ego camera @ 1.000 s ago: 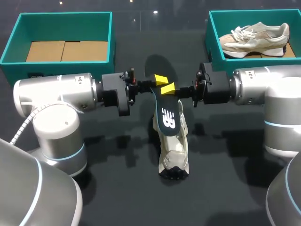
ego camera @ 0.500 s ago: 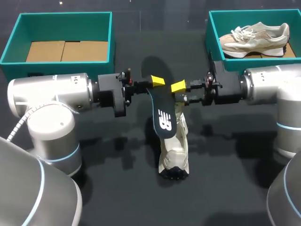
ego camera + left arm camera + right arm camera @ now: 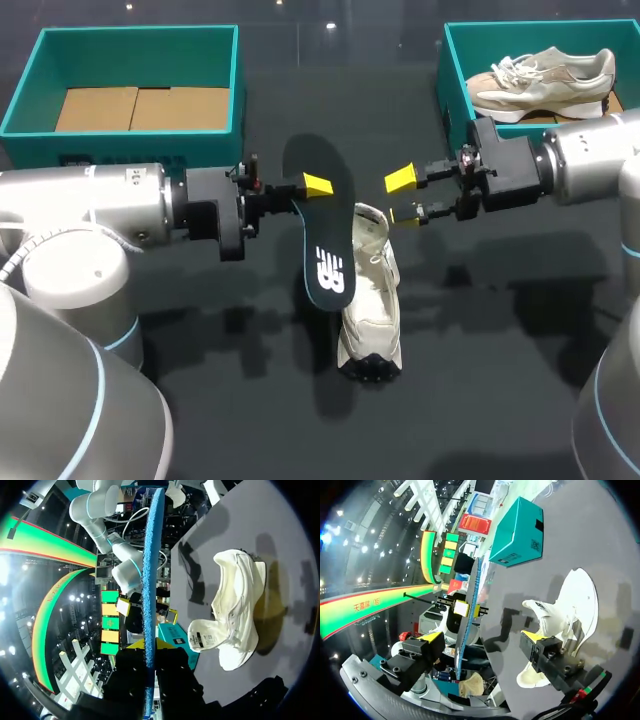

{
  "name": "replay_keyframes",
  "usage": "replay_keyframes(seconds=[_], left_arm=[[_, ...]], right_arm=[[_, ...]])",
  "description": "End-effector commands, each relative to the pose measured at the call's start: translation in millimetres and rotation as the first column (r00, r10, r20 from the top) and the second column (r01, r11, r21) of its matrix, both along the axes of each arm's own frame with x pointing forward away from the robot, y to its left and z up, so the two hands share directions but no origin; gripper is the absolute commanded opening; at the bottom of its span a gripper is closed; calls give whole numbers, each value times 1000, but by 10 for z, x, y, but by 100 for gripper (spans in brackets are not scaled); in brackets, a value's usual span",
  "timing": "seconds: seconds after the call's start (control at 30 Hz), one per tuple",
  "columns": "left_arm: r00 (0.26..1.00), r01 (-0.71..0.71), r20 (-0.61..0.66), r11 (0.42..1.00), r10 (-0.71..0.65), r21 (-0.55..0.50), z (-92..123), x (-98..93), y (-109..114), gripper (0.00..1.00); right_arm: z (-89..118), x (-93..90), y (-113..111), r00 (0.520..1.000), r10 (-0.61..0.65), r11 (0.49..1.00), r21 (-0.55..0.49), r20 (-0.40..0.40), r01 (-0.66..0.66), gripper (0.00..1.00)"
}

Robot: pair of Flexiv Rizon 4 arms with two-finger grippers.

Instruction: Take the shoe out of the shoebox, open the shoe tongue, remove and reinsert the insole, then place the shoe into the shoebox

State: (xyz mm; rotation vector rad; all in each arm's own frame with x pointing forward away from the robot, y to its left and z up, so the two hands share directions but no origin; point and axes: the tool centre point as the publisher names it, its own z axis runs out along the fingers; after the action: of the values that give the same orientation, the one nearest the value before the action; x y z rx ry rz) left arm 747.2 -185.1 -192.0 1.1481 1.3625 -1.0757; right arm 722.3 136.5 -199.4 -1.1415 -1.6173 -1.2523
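A dark insole (image 3: 318, 235) with a white logo hangs tilted above the table, its lower end beside the cream shoe (image 3: 371, 300) lying on the black table. My left gripper (image 3: 312, 186) is shut on the insole's upper part. In the left wrist view the insole (image 3: 148, 595) shows edge-on between the fingers, with the shoe (image 3: 234, 612) beside it. My right gripper (image 3: 403, 197) stands open to the right of the insole, above the shoe's toe end, holding nothing. From the right wrist the insole (image 3: 471, 610) is ahead of the open gripper (image 3: 480, 642), with the shoe (image 3: 572, 612) below.
A teal shoebox (image 3: 236, 70) with a cardboard bottom stands at the back left. At the back right, a second teal box (image 3: 448, 80) holds another beige shoe (image 3: 545, 78). Black table surface (image 3: 480, 380) lies around the shoe.
My right gripper opened, let go of the insole and drew back to the right. My left arm carried the insole leftwards, off the shoe.
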Motion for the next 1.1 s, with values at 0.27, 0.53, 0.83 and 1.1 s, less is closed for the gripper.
replay_keyframes(seconds=[0.27,0.53,0.83,1.1], left_arm=[[998,55,-37,997,-53,48,78,-246,227,0],[998,55,-37,997,-53,48,78,-246,227,0],[997,40,-64,998,-37,51,129,-633,137,0],[992,53,-118,997,-46,59,191,-898,232,0]], right_arm=[[207,-210,-189,947,121,971,-233,297,-51,100],[207,-210,-189,947,121,971,-233,297,-51,100],[143,-436,-413,888,271,917,-380,372,-121,100],[-9,-631,-506,820,399,849,-502,411,-161,100]])
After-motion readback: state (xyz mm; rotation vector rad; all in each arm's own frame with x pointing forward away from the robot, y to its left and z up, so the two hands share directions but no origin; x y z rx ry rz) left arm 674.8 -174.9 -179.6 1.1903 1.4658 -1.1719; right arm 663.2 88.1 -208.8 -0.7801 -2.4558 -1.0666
